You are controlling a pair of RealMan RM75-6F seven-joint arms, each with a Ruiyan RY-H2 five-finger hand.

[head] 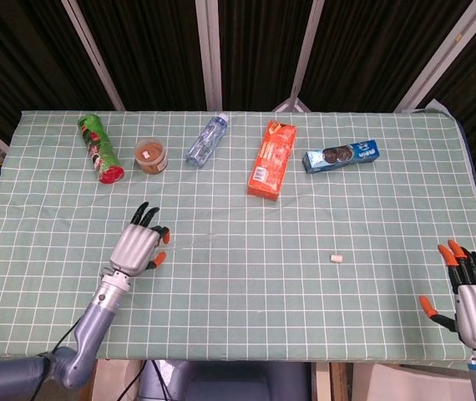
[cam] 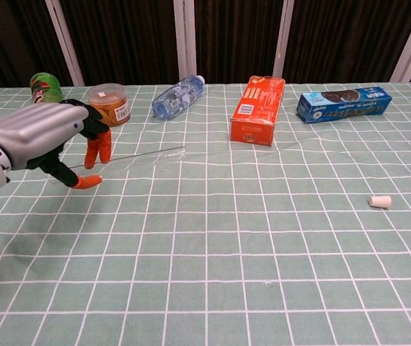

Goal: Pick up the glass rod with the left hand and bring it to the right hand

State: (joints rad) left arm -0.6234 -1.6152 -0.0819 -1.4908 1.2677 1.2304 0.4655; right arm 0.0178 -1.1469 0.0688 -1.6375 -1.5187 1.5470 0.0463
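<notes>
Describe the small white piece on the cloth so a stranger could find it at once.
Start at the green checked tablecloth and find the flat-lying orange carton in the back row. Come forward and to the right onto open cloth: the small white cylindrical stub lies alone there, much smaller than every packaged item.

Left hand (cam: pixel 43 140) raised, fingers curled around the glass rod (cam: pixel 148 156); right hand (head: pixel 470 294) upright, fingers spread.
</notes>
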